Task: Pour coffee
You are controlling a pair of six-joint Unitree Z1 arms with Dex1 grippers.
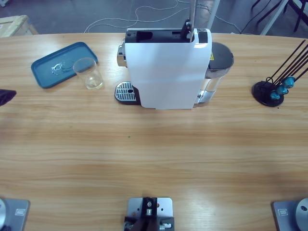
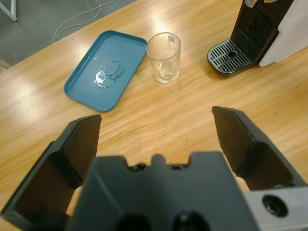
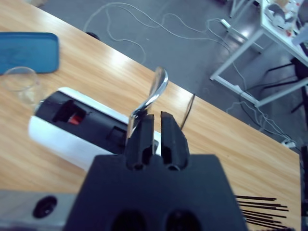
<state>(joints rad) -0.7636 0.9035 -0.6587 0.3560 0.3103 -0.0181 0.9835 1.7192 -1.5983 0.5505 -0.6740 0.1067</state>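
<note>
The long wooden table carries everything, and the largest thing on it is the white and black capsule coffee machine, standing far of centre with its round perforated drip grille at its left foot and a clear water tank on its right side; this looks heavy and stiff, not something to lift, and its chrome lever is the part to work. The right gripper sits at that lever with its 2 black jaws nearly together beside the lever, not pinching it, while a red capsule shows in the open slot. Left of the machine lies a flat blue plastic tray, holding only a small wet smear. Just beside its right edge, apart from the grille, stands the clear glass tumbler, upright, with at most a faint film at its bottom; I cannot see any brownish coffee in it. I judge the glass light, rigid, slippery and breakable, best taken around its mid wall. The left gripper hovers near of it, jaws spread wide and holding nothing. At the far right a black wire capsule rack holds 3 blue capsules.
</note>
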